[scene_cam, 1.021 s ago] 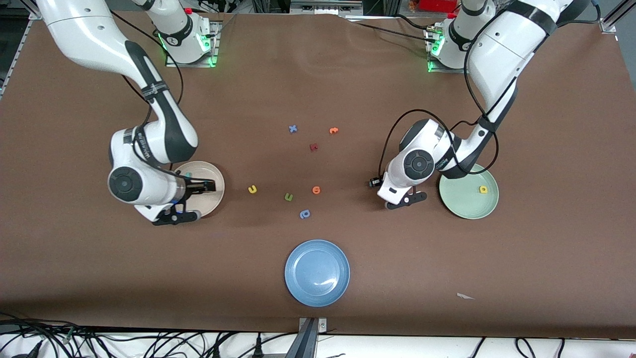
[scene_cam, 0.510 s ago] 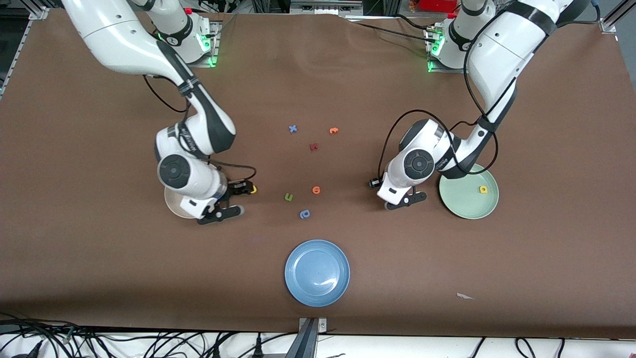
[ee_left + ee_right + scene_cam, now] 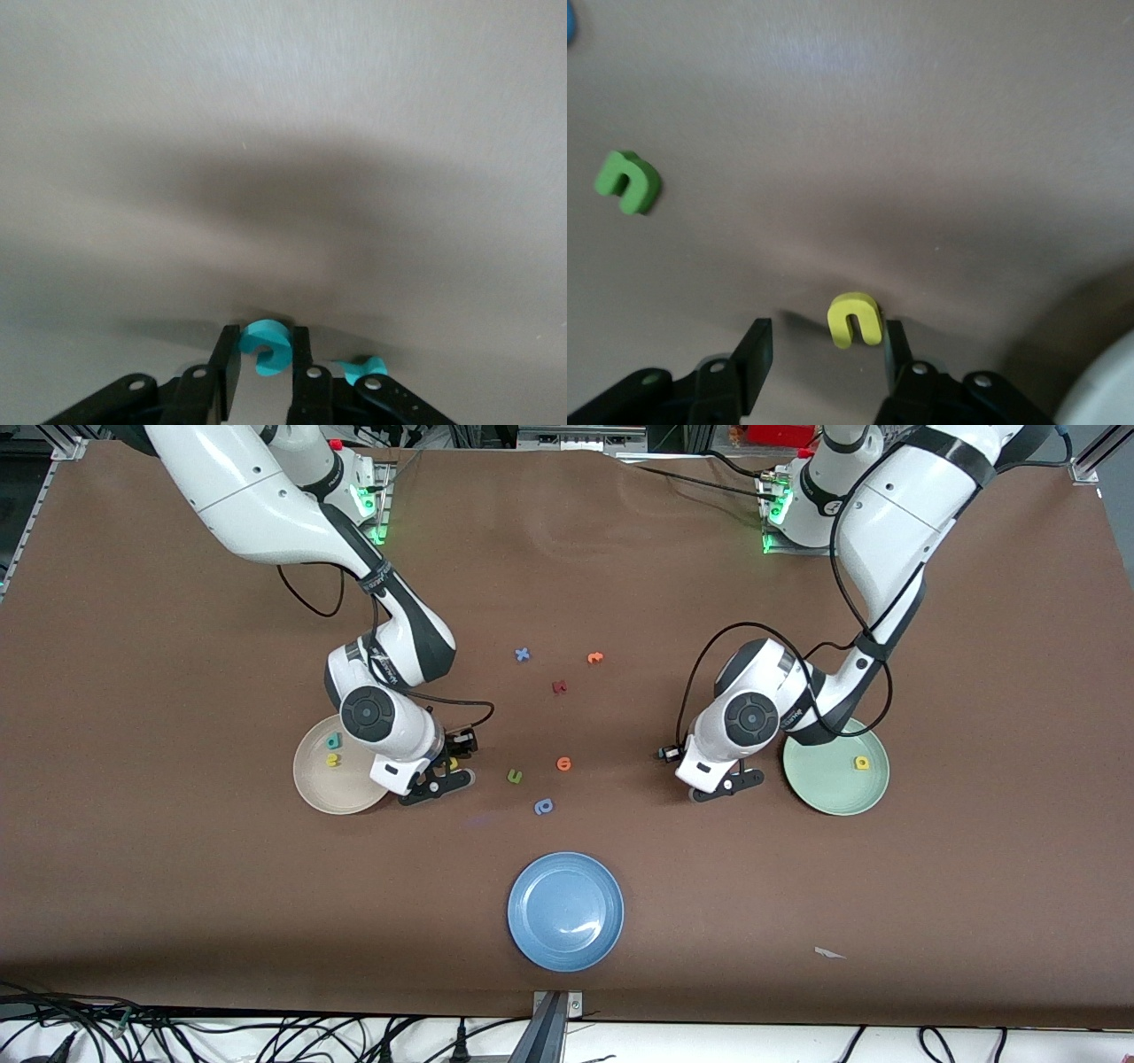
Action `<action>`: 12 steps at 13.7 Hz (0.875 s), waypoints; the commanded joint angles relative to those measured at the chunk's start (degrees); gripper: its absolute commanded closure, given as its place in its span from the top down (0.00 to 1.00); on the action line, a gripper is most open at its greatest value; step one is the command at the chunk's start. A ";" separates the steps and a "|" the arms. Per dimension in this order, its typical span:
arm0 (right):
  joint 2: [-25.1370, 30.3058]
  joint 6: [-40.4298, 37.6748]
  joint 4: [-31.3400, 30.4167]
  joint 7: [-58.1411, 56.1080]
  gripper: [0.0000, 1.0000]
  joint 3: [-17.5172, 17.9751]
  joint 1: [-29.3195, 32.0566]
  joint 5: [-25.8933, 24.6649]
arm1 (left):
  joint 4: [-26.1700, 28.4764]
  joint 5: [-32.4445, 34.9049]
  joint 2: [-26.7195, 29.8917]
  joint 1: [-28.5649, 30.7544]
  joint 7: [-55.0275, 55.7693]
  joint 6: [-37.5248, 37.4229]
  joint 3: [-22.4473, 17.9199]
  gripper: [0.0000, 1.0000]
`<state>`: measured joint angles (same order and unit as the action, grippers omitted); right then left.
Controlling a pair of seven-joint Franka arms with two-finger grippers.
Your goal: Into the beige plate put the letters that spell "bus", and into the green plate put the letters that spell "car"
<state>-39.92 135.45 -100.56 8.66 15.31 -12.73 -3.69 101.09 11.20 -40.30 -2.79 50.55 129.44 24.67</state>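
My left gripper (image 3: 266,356) is low at the table beside the green plate (image 3: 824,788), shut on the teal "c" (image 3: 266,343). The teal "r" (image 3: 361,367) lies on the table just beside one finger. A yellow "a" (image 3: 860,762) lies in the green plate. My right gripper (image 3: 824,350) is down next to the beige plate (image 3: 332,793), open, with the yellow "u" (image 3: 855,319) between its fingers and close against one of them. The teal "b" (image 3: 333,740) and yellow "s" (image 3: 332,760) lie in the beige plate.
A green "u" (image 3: 515,776), an orange letter (image 3: 563,763) and a blue letter (image 3: 543,806) lie mid-table. Toward the bases lie a blue "x" (image 3: 523,654), a red letter (image 3: 559,686) and another orange one (image 3: 594,657). The blue plate (image 3: 565,934) sits nearest the camera.
My right arm has swung from over the beige plate to the yellow "u", its fingers narrowing around it. My left gripper has closed on the teal "c"; that arm barely moved.
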 commanded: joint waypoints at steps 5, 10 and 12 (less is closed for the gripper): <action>0.90 1.39 -2.27 0.04 0.35 0.16 0.16 -1.14 | -0.72 0.58 10.41 9.89 -12.73 -14.11 0.38 0.23; 1.95 -0.09 -1.57 -0.66 0.11 -0.46 0.59 -1.23 | -0.20 1.54 10.07 19.04 -28.56 -18.00 -0.06 0.26; 3.09 -3.42 0.17 -0.75 0.11 -1.15 0.68 -1.14 | -0.19 3.02 7.18 21.59 -31.20 -17.74 -0.50 0.26</action>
<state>-39.12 135.40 -100.97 8.54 14.65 -12.49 -4.18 100.70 11.44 -30.78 16.83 22.28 111.78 23.78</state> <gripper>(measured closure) 0.758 0.727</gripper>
